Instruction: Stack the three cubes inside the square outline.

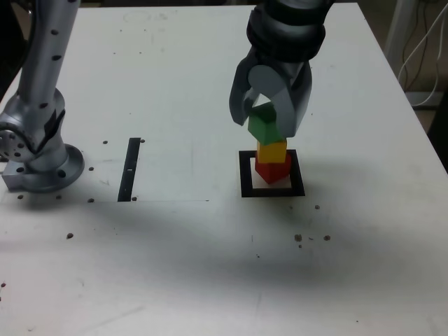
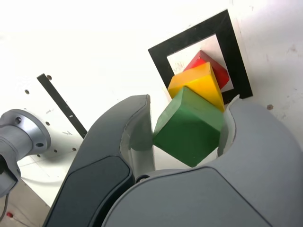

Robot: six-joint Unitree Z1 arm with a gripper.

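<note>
While the small solid green cube [image 1: 263, 128] sits at the top of the pile, the grey two-jawed gripper [image 1: 271, 112] is clamped on it, one jaw pressed to each side, as the wrist view [image 2: 189, 126] makes plain. Under it sits the small yellow cube [image 1: 271, 151], and under that the small red cube [image 1: 273, 169], so all three are up in one column. The green block looks to be resting on the yellow one, though a thin gap cannot be ruled out from these angles. None of the three squares up with the others; each is turned a bit about the upright axis. The red cube stands on the white centre of the thick black square outline [image 1: 244, 175], which lies flat on the white table top [image 1: 210, 266].

Moving outward in the exterior view: at nine o'clock from the stack, well apart, lies a straight black strip [image 1: 130, 169], with a few tiny pale marks on it too small to read. Further toward nine o'clock stands the arm's round silver base [image 1: 42, 164], bolted down, its silver link [image 1: 45, 63] rising toward twelve o'clock. Small dark specks [image 1: 298, 238] dot the table at five o'clock from the outline. No brand, label or legible writing shows on the cubes, the gripper or the table.
</note>
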